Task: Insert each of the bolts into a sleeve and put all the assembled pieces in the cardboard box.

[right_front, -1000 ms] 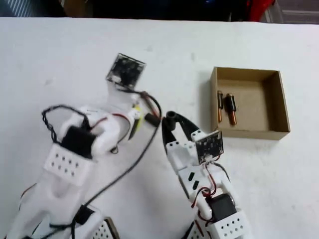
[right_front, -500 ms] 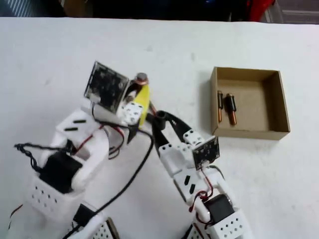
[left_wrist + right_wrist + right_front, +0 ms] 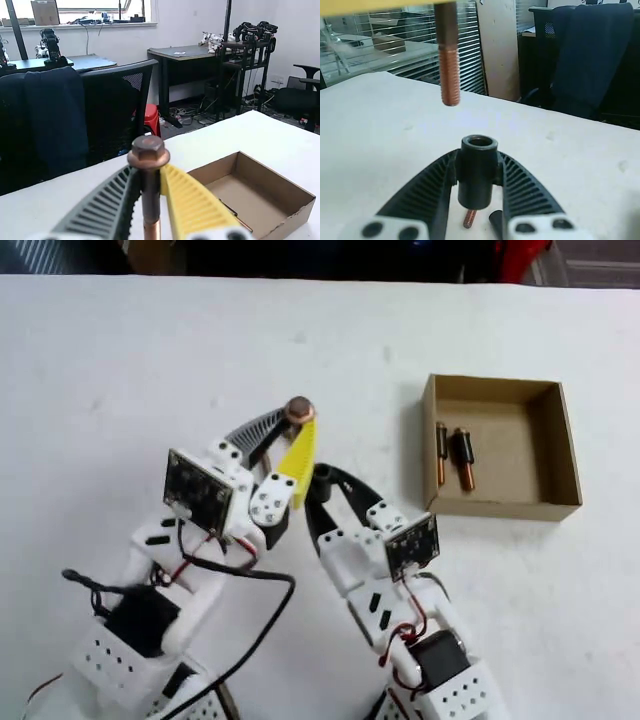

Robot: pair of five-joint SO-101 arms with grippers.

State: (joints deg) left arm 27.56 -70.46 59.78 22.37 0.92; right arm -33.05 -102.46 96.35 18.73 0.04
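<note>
- Right wrist view: the right jaws are closed on the black sleeve (image 3: 478,170), pinching it at mid-height. It stands upright with its bore facing up.
- Under the sleeve a threaded copper piece (image 3: 468,218), probably another bolt, lies on the white worktop (image 3: 380,115), mostly hidden.
- Just beyond, the left jaws clamp a copper bolt (image 3: 148,165) below its flanged head. The shank hangs straight down, threaded end lowest.
- The bolt's tip hangs above the sleeve's mouth, clear of it and off to one side of the bore rather than over it.
- To seat it well, I judge the sleeve should not move while the bolt slides sideways until its tip centres on the bore, then descends slowly with both axes parallel. A tilt would likely catch the threads on the rim.
- Far right, the cardboard box (image 3: 500,508) holds two assembled pieces (image 3: 452,455) near its left wall. This pair belongs there once joined.
</note>
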